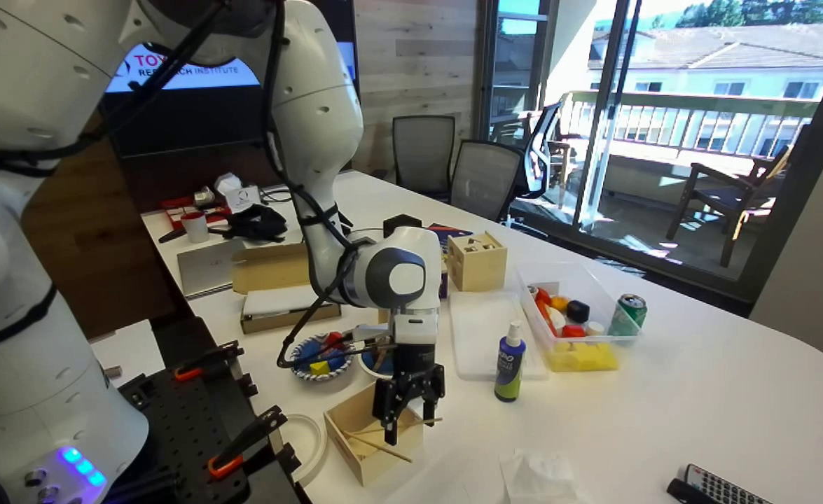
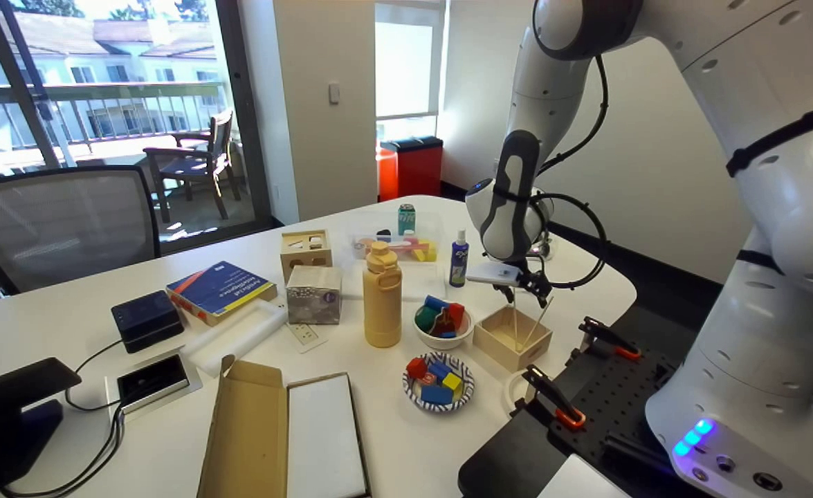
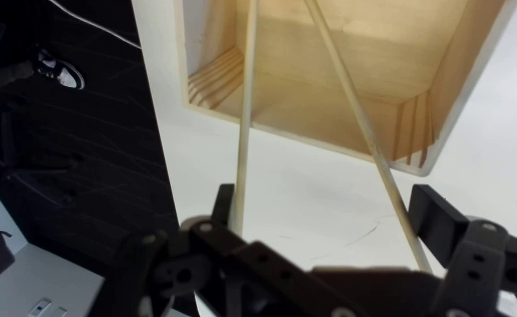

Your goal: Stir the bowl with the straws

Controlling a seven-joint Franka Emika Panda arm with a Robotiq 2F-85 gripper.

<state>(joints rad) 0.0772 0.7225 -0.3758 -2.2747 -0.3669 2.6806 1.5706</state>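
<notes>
Exterior view: screen [image 1: 204,80] reads "RESEARCH INSTITUTE"; tool [image 1: 410,428] spread near straws [image 1: 379,447].

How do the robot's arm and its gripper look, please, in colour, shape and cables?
The Panda arm is white with thick, rounded segments and dark grey panels. Black cables run along it, tied by black bands; blue lights glow on its base. The Robotiq gripper is black and angular, with two jointed fingers.

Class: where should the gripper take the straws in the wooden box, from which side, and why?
Probably by the outer lengths of both straws, beyond the rim of the wooden box, from above, the jaws closing across them: they are thin and slant out past the rim, clear of the walls.
</notes>
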